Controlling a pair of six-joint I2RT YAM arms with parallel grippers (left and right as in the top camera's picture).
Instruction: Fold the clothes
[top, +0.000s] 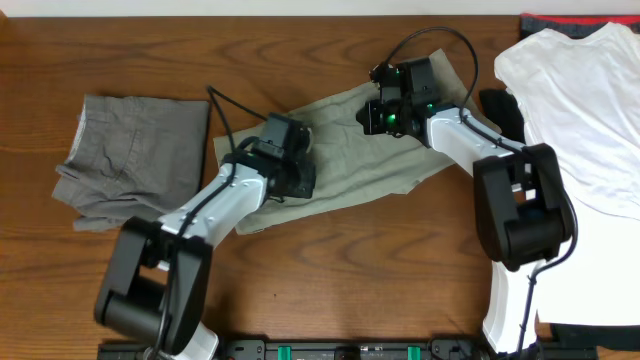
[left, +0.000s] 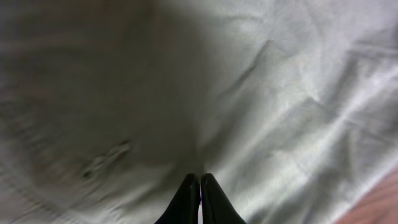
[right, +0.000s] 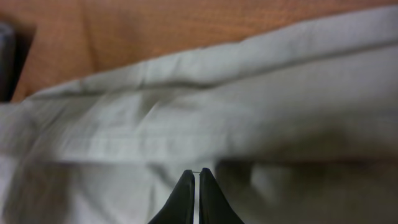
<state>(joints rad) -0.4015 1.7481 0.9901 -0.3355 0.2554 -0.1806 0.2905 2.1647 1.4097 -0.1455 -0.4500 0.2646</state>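
Note:
The light khaki trousers (top: 350, 150) lie spread out and rumpled at the middle of the wooden table. My left gripper (top: 300, 180) is low over their lower left part. Its jaws (left: 199, 177) are shut, with the khaki cloth (left: 280, 93) filling the view beneath them. My right gripper (top: 368, 118) is over the trousers' upper part. Its jaws (right: 196, 172) are shut just above a folded edge of the cloth (right: 205, 106). I see no cloth between either pair of jaws. Folded darker grey trousers (top: 135, 155) lie at the left. A white T-shirt (top: 580, 110) lies at the right.
A black piece of cloth (top: 500, 105) lies beside the T-shirt's left edge. A dark item with red trim (top: 565, 20) shows at the top right. Bare wood (right: 155, 31) shows beyond the trousers' edge in the right wrist view.

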